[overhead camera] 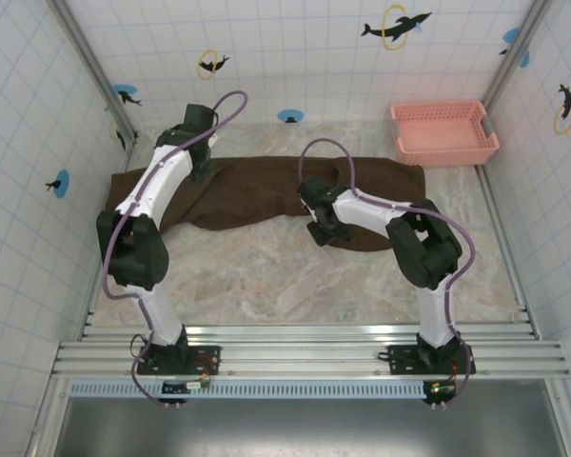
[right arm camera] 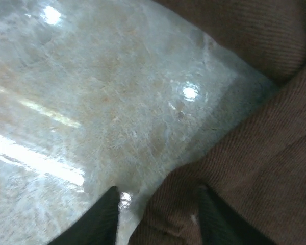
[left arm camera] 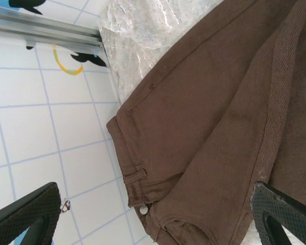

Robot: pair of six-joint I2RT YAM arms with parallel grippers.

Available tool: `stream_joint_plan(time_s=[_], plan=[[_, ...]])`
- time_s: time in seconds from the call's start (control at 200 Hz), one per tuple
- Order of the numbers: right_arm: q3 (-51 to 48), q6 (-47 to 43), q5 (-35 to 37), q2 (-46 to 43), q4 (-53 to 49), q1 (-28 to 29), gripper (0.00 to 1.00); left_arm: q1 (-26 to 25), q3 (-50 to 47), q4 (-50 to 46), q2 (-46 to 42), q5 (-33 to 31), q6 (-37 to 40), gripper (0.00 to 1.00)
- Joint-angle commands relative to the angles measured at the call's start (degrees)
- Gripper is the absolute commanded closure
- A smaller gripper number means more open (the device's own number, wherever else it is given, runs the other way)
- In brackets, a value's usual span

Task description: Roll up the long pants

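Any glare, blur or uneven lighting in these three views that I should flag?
Right wrist: bright glare spots and streaks on the table, and the whole picture is soft. Left wrist: sharp and evenly lit; the long pants show their weave. Top external: even light, sharp, no harsh shadows.

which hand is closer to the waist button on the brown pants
Left. The left hand hangs open just above the waist button; the right hand sits at the near edge of the long pants, well to the right.
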Motion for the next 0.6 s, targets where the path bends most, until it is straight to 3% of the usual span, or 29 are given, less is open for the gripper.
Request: stream_joint_plan(time_s=[0.0,0.07,0.17,0.265,0.43,0.595], plan=[[0.31,0.67,1.86,2.1,-0.17,0.12,0.62,0.42,-0.7,-0.05,-1.08,1.03,-0.88,0.03],[-0.47,0.71,2.31,2.47,0.01,-0.04,0.69,0.43,-0.67,-0.19,-1.16,1.24,-0.88,0.03],[-1.41,0.37,4.21,2.33,0.27,-0.05,0.89,0.44,-0.78,-0.06,-1.39,1.07,-0.77,0.03],[-1.36,-0.73,7.37,1.18,-0.78,-0.48,1.0,0.44,-0.78,-0.06,-1.25,1.35,-0.74,0.02],[0.25,-4.06,13.78,-4.4,-4.79,-3.05,1.0,0.38,-0.44,-0.81,-0.76,1.9,-0.95,0.03],[5.35,-7.6,18.81,-9.13,-8.37,-10.14,1.0,0.38,-0.6,-1.19,-1.24,2.0,-0.94,0.03]])
